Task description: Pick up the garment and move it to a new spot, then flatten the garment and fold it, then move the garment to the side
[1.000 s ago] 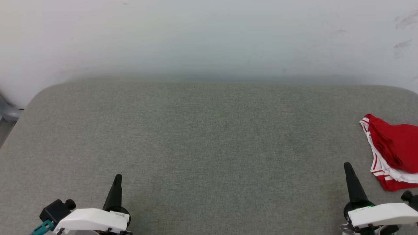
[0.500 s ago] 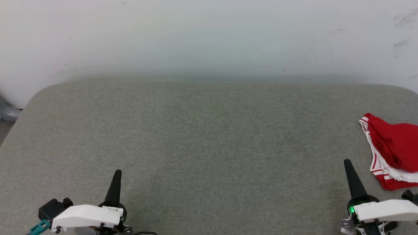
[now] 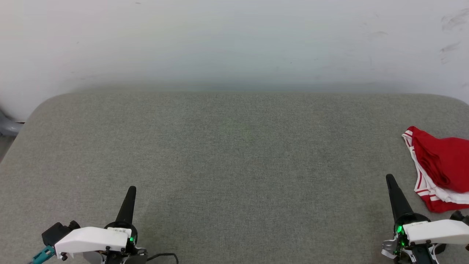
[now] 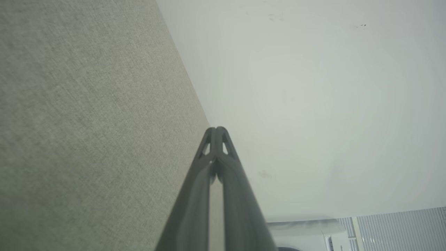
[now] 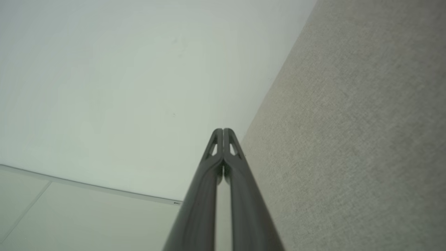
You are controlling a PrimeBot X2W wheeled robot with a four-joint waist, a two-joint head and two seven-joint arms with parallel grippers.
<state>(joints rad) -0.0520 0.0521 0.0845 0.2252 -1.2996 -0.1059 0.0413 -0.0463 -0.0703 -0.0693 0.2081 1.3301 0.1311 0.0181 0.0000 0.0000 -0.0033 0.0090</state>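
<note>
Closed left jaws, right jaws crept forward; garment (image 3: 445,161) lies crumpled.

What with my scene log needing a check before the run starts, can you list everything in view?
garment: one, red with white striped trim, crumpled at the right of the surface, cut off by the head view's edge
padded surface: one, grey-green fabric, spanning the head view
wall: one, white with faint scuffs, behind the surface
grey object: one, grey, at the far left edge beyond the surface; too little shows to name it
left gripper: one, dark fingers on a white wrist, lower left, shut, holding nothing
right gripper: one, dark fingers on a white wrist, lower right, shut, holding nothing, fingers left of the garment and apart from it
</note>
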